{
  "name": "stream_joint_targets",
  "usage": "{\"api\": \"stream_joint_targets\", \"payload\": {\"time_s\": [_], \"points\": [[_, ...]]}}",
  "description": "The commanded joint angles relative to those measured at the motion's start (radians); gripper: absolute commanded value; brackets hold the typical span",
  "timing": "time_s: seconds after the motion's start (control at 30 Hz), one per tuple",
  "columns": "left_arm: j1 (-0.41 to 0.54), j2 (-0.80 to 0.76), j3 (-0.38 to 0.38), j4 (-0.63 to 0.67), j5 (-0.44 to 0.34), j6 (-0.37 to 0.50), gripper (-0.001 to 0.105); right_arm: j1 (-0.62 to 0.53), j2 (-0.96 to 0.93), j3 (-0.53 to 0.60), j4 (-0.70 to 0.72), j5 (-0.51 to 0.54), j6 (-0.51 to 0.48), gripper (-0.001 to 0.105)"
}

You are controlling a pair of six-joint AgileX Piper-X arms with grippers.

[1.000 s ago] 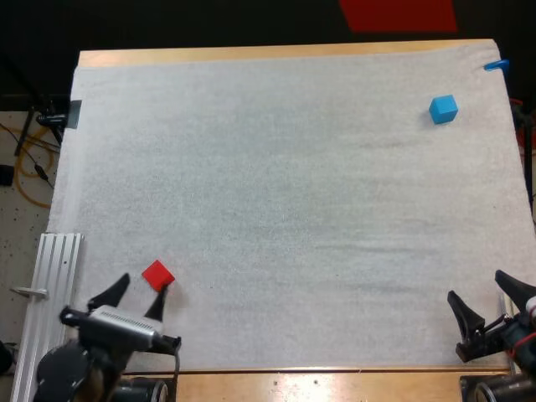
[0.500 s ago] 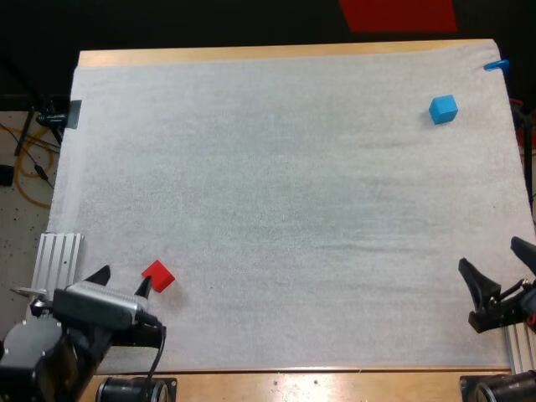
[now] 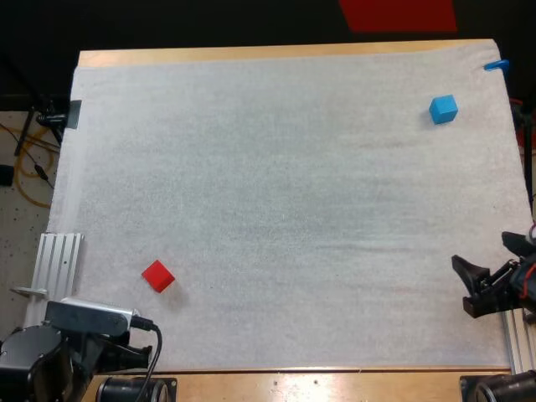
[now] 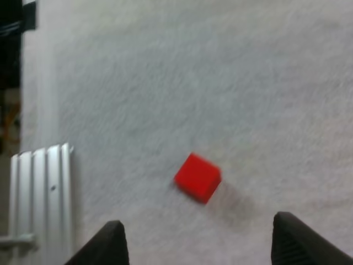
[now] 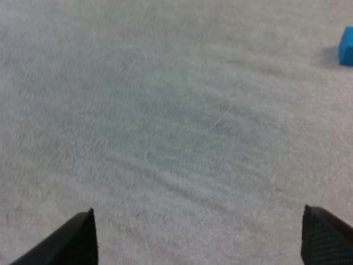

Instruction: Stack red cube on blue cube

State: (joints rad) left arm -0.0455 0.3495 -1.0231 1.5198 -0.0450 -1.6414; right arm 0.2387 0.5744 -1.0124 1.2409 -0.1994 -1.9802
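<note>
White mat (image 3: 293, 209): 2 cubes, well apart.
Red cube (image 3: 157, 275): near-left, just ahead of my left gripper (image 4: 201, 243).
Left fingers (image 4: 110, 243): apart.
Blue cube (image 3: 443, 109): far right.
Right gripper (image 3: 490, 261): fingers apart.

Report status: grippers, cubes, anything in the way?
Left gripper open, just short of red cube. Right gripper open over bare mat. Red cube flat on mat, blue cube far right, not stacked. Only mat between them.

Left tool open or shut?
Open. The left tool has its fingers wide apart; the red cube lies untouched on the mat beyond them.
</note>
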Motion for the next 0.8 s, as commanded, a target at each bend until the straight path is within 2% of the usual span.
{"api": "stream_joint_targets", "payload": {"time_s": [0.0, 0.03, 0.2, 0.3, 0.43, 0.53, 0.57, 0.63, 0.77], "points": [[-0.001, -0.002, -0.005, 0.016, -0.046, -0.018, 0.056, 0.012, 0.001, -0.009, 0.006, -0.051, -0.038, 0.072], [-0.001, -0.002, -0.005, 0.017, -0.056, -0.023, 0.056, 0.016, 0.003, -0.009, 0.006, -0.064, -0.042, 0.072], [-0.001, 0.002, -0.002, 0.017, -0.062, -0.081, 0.056, 0.054, 0.013, -0.009, 0.009, -0.292, -0.036, 0.072], [-0.001, 0.011, 0.014, 0.019, -0.106, -0.086, 0.056, 0.064, 0.026, -0.009, 0.012, -0.336, -0.036, 0.072], [-0.001, 0.03, 0.055, 0.016, -0.163, -0.089, 0.056, 0.076, 0.031, -0.009, 0.012, -0.342, -0.036, 0.072], [-0.001, 0.058, 0.097, 0.006, -0.252, -0.089, 0.054, 0.079, 0.031, -0.009, 0.012, -0.342, -0.036, 0.072], [-0.001, 0.071, 0.112, 0.0, -0.28, -0.089, 0.049, 0.079, 0.031, -0.009, 0.012, -0.342, -0.036, 0.072], [-0.001, 0.089, 0.13, -0.009, -0.285, -0.089, 0.039, 0.079, 0.031, -0.009, 0.012, -0.342, -0.036, 0.072], [-0.001, 0.131, 0.164, -0.068, -0.285, -0.114, 0.007, 0.079, 0.031, -0.009, 0.012, -0.342, -0.036, 0.072]]}}
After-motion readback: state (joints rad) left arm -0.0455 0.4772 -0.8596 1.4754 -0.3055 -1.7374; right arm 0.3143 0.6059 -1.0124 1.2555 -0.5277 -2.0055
